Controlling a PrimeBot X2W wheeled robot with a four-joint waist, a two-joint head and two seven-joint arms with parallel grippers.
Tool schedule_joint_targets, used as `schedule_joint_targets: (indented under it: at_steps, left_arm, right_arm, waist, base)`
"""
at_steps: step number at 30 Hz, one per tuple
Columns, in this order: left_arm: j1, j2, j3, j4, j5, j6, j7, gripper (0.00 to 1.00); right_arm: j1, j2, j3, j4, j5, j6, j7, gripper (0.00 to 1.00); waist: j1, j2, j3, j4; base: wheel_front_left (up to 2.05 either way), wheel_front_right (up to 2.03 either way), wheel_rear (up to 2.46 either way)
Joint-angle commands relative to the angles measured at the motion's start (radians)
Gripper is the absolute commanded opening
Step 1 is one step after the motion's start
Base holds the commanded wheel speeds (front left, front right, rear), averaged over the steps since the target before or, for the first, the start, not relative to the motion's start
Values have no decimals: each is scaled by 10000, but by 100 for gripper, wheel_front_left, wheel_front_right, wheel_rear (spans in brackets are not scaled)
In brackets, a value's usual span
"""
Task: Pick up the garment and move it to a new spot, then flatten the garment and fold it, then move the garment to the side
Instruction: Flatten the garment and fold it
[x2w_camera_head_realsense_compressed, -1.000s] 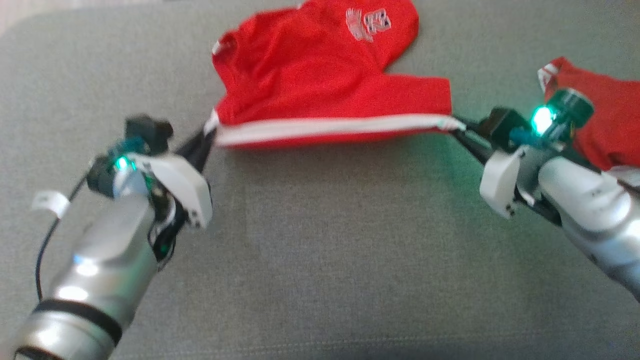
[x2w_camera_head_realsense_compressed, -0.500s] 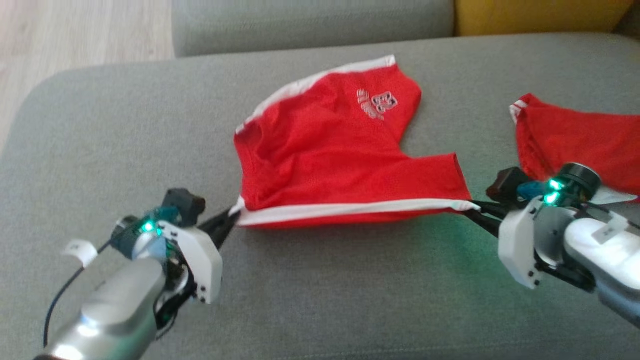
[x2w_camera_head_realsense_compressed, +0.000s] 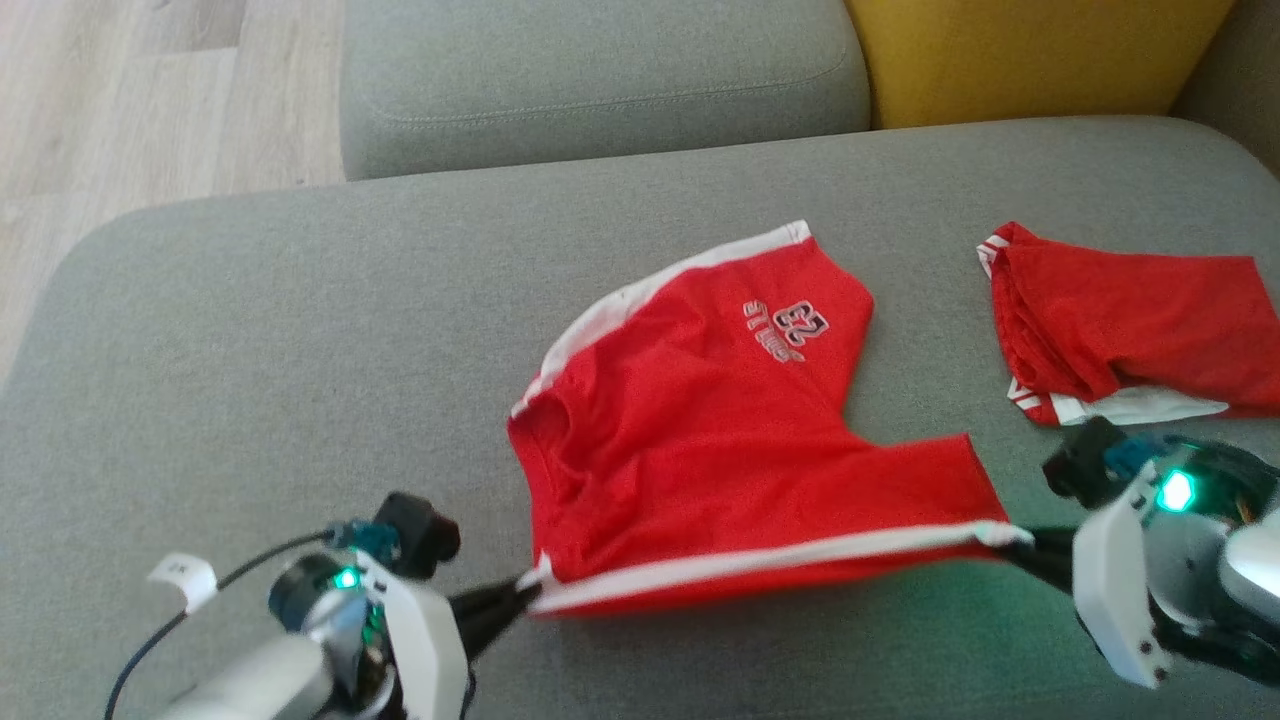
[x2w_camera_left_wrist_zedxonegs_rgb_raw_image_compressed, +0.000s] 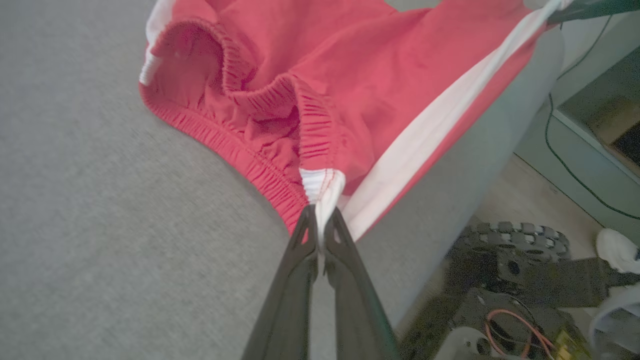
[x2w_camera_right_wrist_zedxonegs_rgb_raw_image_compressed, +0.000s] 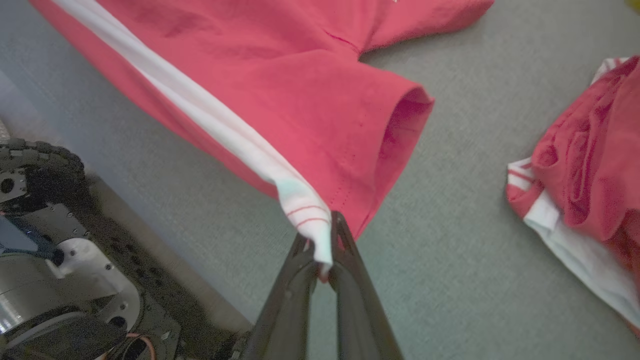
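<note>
The garment (x2w_camera_head_realsense_compressed: 720, 440) is a pair of red shorts with white side stripes and a printed number, spread on the grey sofa seat (x2w_camera_head_realsense_compressed: 300, 330). My left gripper (x2w_camera_head_realsense_compressed: 530, 590) is shut on the waistband corner at the white stripe; the left wrist view shows the garment (x2w_camera_left_wrist_zedxonegs_rgb_raw_image_compressed: 310, 100) pinched at the left gripper (x2w_camera_left_wrist_zedxonegs_rgb_raw_image_compressed: 320, 220). At the other end of the stripe, my right gripper (x2w_camera_head_realsense_compressed: 1015, 540) is shut on the leg hem corner. The garment (x2w_camera_right_wrist_zedxonegs_rgb_raw_image_compressed: 280, 90) ends in the right gripper (x2w_camera_right_wrist_zedxonegs_rgb_raw_image_compressed: 322, 245) in the right wrist view. The near edge hangs taut between both grippers.
A second red garment (x2w_camera_head_realsense_compressed: 1120, 320) lies folded at the right, also seen as the second garment (x2w_camera_right_wrist_zedxonegs_rgb_raw_image_compressed: 590, 170). A grey back cushion (x2w_camera_head_realsense_compressed: 600, 70) and a yellow cushion (x2w_camera_head_realsense_compressed: 1030, 50) stand behind. Wooden floor (x2w_camera_head_realsense_compressed: 120, 100) lies far left. The robot base (x2w_camera_left_wrist_zedxonegs_rgb_raw_image_compressed: 510, 280) shows below the seat's front edge.
The head camera has tilted up, so the picture shifted down. Both grippers, still shut on the garment's corners, have drawn its near edge back toward the seat's front.
</note>
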Motion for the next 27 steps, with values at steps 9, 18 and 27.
schedule_joint_targets:
  at_steps: [9, 18, 27]
  left_arm:
    - [47, 1273, 560, -2268, -521, 602, 675, 0]
    - [-726, 1194, 1503, -2754, -774, 1130, 309, 0]
    - [-2051, 376, 1760, -2014, -745, 905, 254, 0]
  right_arm:
    - [34, -1176, -167, -629, 540, -9, 241, 0]
    - [-1472, -535, -577, 185, 435, -9, -374, 0]
    - [-3035, 73, -487, 1459, -317, -9, -384, 0]
  waist:
    - [1, -1, 100, -47]
    - [1, -1, 907, 369]
    - [1, -1, 2092, 1116]
  base:
    - [0, 0, 0]
    - [0, 0, 0]
    - [0, 0, 0]
